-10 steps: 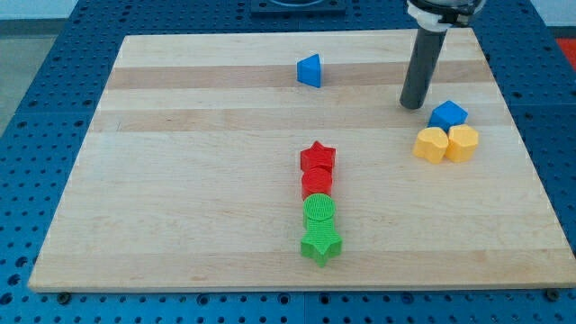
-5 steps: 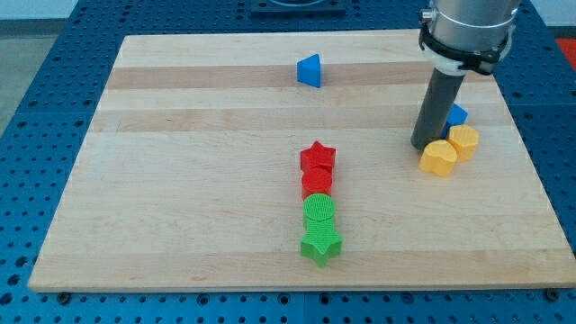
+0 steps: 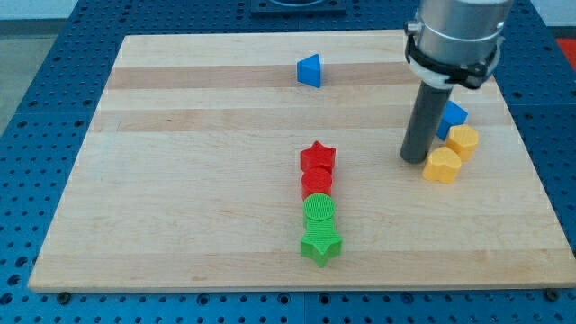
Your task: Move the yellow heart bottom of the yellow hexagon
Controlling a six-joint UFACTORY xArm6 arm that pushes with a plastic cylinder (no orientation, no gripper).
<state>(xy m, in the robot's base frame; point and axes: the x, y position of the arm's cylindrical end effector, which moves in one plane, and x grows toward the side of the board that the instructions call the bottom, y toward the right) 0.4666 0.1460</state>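
The yellow heart (image 3: pixel 441 166) lies at the board's right, just below and left of the yellow hexagon (image 3: pixel 463 141), touching it. My tip (image 3: pixel 414 159) rests on the board right beside the heart's left side, close to touching it. The rod rises from there and hides part of a blue block (image 3: pixel 453 114) that sits just above the hexagon.
A blue triangular block (image 3: pixel 310 70) sits near the view's top centre. In the middle stand a red star (image 3: pixel 318 157), a red block (image 3: pixel 317 183), a green round block (image 3: pixel 319 211) and a green star (image 3: pixel 320 244), in a column. The board's right edge (image 3: pixel 526 153) is close to the yellow blocks.
My tip has moved down the board, from left of the blue block to the heart's left side. The heart has slid downward, from left of the hexagon to below-left of it.
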